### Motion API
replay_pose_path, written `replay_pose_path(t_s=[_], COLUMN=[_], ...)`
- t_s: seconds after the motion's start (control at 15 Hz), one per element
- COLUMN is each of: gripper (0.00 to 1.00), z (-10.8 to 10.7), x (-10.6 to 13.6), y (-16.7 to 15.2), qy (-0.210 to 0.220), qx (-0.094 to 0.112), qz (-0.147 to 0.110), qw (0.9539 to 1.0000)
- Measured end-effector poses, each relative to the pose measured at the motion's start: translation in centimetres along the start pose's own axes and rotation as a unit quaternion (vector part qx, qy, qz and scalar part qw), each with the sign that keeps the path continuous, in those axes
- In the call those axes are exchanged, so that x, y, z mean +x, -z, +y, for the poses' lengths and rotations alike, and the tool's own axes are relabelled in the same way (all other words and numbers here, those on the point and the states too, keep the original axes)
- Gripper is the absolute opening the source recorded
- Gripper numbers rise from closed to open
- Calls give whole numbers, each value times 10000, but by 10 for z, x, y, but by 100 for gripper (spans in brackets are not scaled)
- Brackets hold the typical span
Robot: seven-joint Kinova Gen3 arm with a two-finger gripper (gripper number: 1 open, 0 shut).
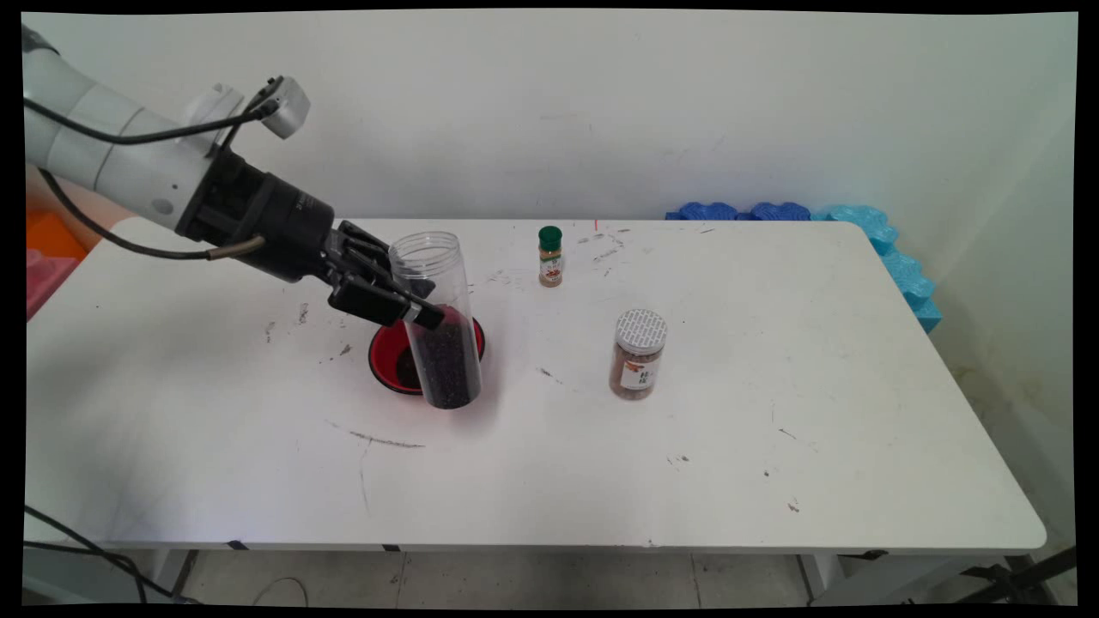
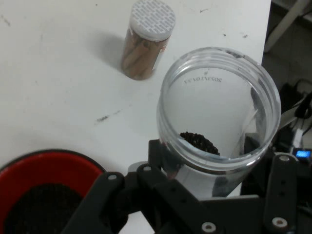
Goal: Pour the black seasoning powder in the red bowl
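Note:
My gripper (image 1: pixel 410 300) is shut on a tall clear plastic jar (image 1: pixel 436 318) with no lid, held nearly upright and leaning slightly. Dark grains fill the jar's lower half. The jar hangs in front of a red bowl (image 1: pixel 388 354) on the table, hiding much of it. In the hand view the jar's open mouth (image 2: pixel 219 107) faces the camera with dark grains inside, and the red bowl (image 2: pixel 46 168) at the lower left holds a heap of the same dark grains. The black fingers (image 2: pixel 285 195) clasp the jar from both sides.
A brown-filled jar with a white lid (image 1: pixel 638 354) stands to the right of the bowl, also visible as the lidded jar (image 2: pixel 146 41). A small green-capped spice bottle (image 1: pixel 550 256) stands farther back. Blue foam pieces (image 1: pixel 867 227) line the table's far right corner.

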Motion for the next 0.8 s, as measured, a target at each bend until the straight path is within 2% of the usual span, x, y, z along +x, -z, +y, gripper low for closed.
replay_pose_path(t_s=[0.27,0.53,0.8], gripper=[0,0,0], z=[-8,-13,-16], x=[-3,-7,-10], y=[-3,-7,-10], qy=[774,1418,1793], qx=[-53,-114,-209], qz=[-28,-69,-104], qw=[9970,9898,9835])
